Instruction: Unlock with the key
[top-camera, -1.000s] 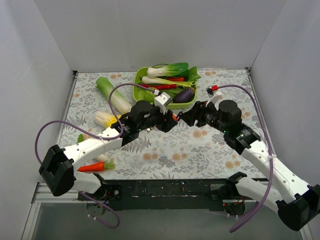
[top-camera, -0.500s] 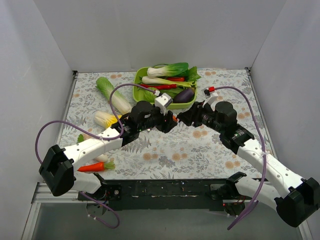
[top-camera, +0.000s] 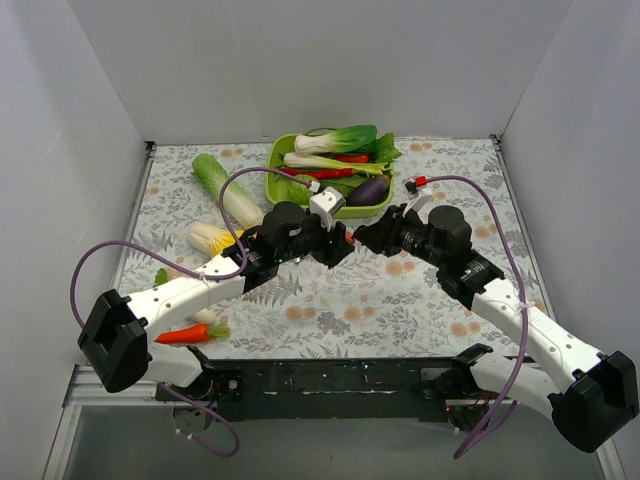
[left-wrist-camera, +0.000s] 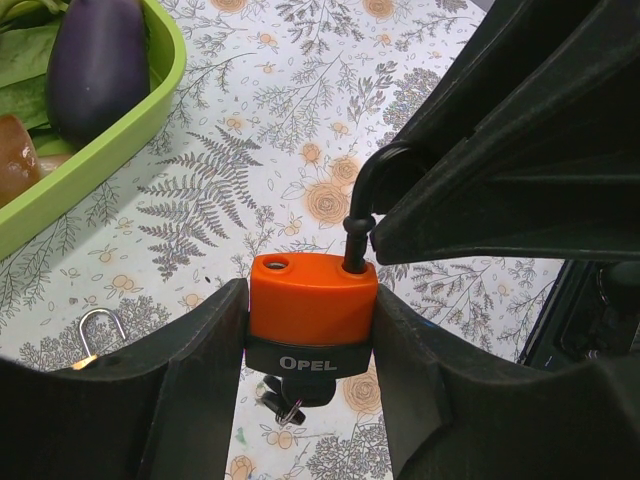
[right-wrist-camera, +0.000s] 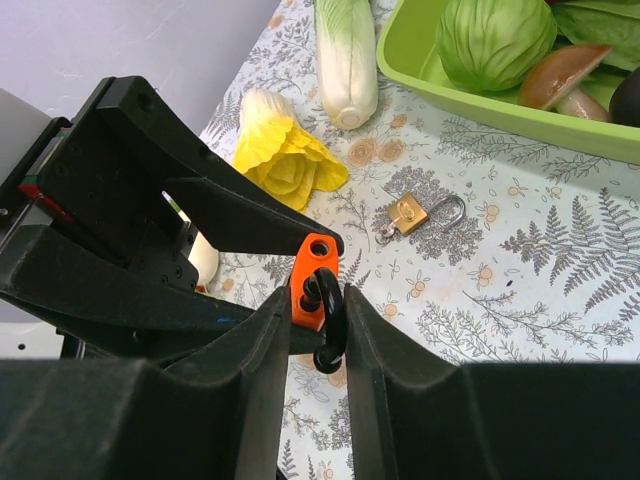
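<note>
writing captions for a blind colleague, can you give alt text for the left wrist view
An orange padlock marked OPEL sits clamped in the jaws of the left gripper, while the right gripper pinches its raised black shackle. A black-headed key pokes out underneath; a brass padlock and a green tray lie beyond.

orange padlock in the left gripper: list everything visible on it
The orange padlock has a plastic-looking orange body, a black base band lettered OPEL and a black shackle. It is held off the table, its sides clamped in the left gripper. One shackle hole is empty, so it looks unlocked. The right gripper pinches the shackle loop. A small key seems to stick out of its base.
</note>
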